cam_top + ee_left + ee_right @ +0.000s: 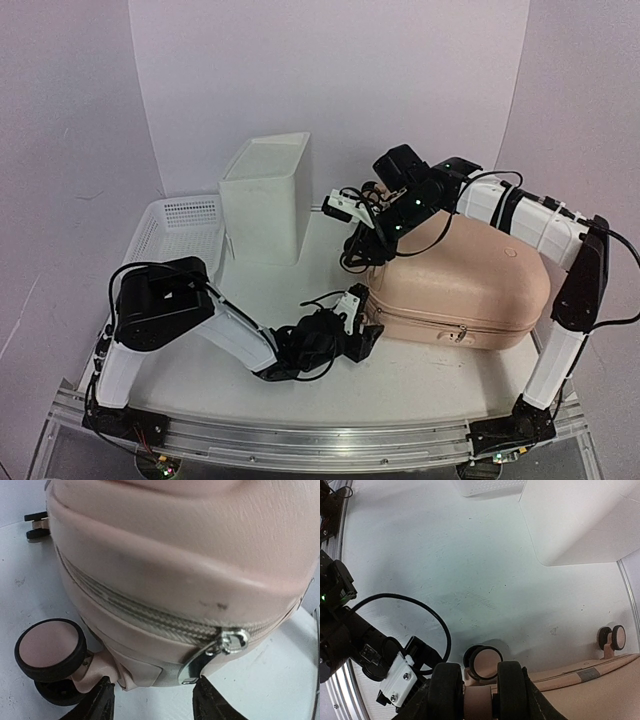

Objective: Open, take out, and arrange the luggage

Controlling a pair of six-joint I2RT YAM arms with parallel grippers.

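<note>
The peach-pink luggage [460, 285] lies flat on the table at the right, zipper seam facing the front. My right gripper [365, 245] is at its far left corner, shut on a pink part of the luggage, one finger on each side. A black-and-pink caster wheel [485, 662] shows beyond it. My left gripper [362, 335] is low at the near left corner. In the left wrist view its fingers [102, 700] stand apart under the shell [175, 555]. The silver zipper pull [200, 661] hangs at the right fingertip, unpinched. Another caster [50, 647] sits left of the fingers.
A white plastic box [265, 195] stands upright at the back, left of the luggage. A white mesh basket [175, 225] lies at the far left behind my left arm. The metal table rail [300, 440] runs along the front edge.
</note>
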